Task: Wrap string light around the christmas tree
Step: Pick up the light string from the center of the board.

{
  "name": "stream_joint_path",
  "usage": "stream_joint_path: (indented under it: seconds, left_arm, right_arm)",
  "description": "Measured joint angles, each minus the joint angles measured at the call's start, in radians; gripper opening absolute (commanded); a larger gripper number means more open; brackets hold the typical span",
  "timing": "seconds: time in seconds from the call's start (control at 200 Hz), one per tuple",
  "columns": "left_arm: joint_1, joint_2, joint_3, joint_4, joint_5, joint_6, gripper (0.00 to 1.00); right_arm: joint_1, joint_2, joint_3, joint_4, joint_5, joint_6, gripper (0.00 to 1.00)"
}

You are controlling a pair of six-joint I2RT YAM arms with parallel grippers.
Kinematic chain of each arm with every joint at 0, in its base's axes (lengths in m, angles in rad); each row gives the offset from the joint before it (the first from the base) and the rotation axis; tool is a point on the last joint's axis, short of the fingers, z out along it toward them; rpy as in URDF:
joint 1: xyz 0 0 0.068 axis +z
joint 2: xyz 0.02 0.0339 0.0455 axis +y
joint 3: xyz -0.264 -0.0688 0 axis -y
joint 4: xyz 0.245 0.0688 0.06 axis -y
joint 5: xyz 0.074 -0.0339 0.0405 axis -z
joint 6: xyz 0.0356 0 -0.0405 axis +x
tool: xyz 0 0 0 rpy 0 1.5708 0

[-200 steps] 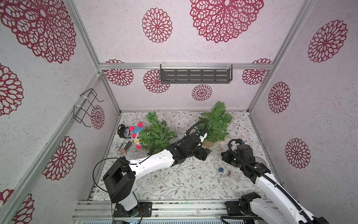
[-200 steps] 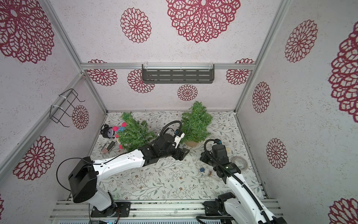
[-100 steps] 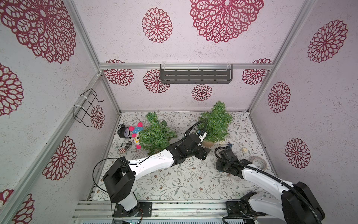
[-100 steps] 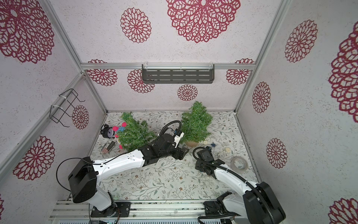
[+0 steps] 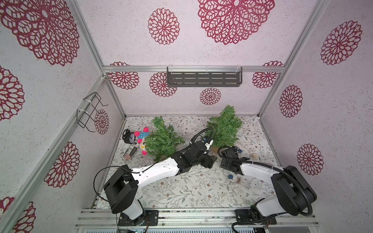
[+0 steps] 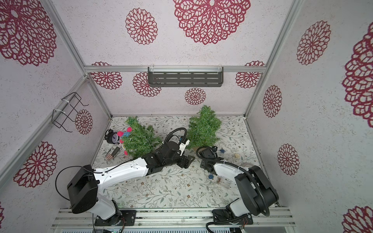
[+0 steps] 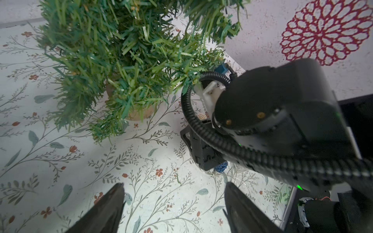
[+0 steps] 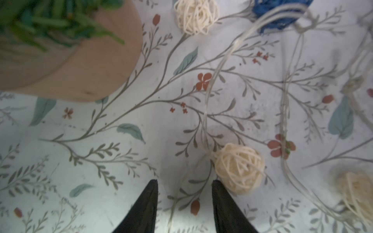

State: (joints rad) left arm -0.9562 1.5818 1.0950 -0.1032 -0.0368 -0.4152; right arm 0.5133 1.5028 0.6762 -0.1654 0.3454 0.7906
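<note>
1. The right tool (image 8: 184, 181) is held low over the worktop (image 5: 177, 193) with its jaws apart and nothing clamped. A strand of the string light (image 8: 205, 113) appears to pass between its fingers, so the pose is judged to be a set-up for pinching the wire.
2. The string light is left loose on the worktop just beside the tan pot (image 8: 80, 66) of the upright Christmas tree (image 5: 225, 129). A cream woven ball (image 8: 239, 167) and a blue ball (image 8: 282, 19) are seen on it, and its clear battery box (image 5: 243, 182) is laid nearer the right arm's base. None of it is seen wound on this tree.
3. The left tool (image 7: 174, 187) is kept wide apart and empty near the pot, probably so that the wire can be received as it is passed round.
4. In the left wrist view, most of the string is blocked by the right arm (image 7: 282, 113). In both top views the wire is too thin to be traced. Whether the strand touches the right tool cannot be told. A second tree (image 5: 161, 141) is seen leaning well apart; what is on it cannot be made out.
</note>
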Motion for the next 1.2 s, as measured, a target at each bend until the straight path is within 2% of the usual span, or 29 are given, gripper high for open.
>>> stream_joint_path:
  seconds: [0.215, 0.415, 0.56, 0.685, 1.016, 1.201]
  left_arm:
    - [0.006, -0.014, -0.015, 0.009, 0.001, 0.000, 0.80]
    - [0.011, -0.014, -0.016, 0.010, 0.001, 0.000, 0.80]
    - [0.014, -0.014, -0.015, 0.009, 0.001, 0.001, 0.80]
    - [0.015, -0.014, -0.015, 0.006, 0.002, 0.001, 0.80]
    - [-0.012, -0.013, -0.017, 0.024, 0.071, 0.030, 0.81]
    - [-0.038, 0.071, 0.008, 0.086, 0.122, 0.027, 0.82]
  right_arm:
    - [-0.008, 0.064, 0.022, 0.043, 0.055, 0.027, 0.35]
    - [-0.031, 0.080, 0.011, 0.117, 0.059, 0.060, 0.12]
    - [-0.055, 0.060, -0.033, 0.189, 0.032, 0.056, 0.03]
    - [-0.071, -0.044, -0.107, 0.193, -0.019, 0.027, 0.00]
    - [-0.105, -0.513, -0.146, 0.077, -0.142, -0.063, 0.00]
    - [-0.107, -0.625, -0.146, -0.017, -0.200, -0.074, 0.00]
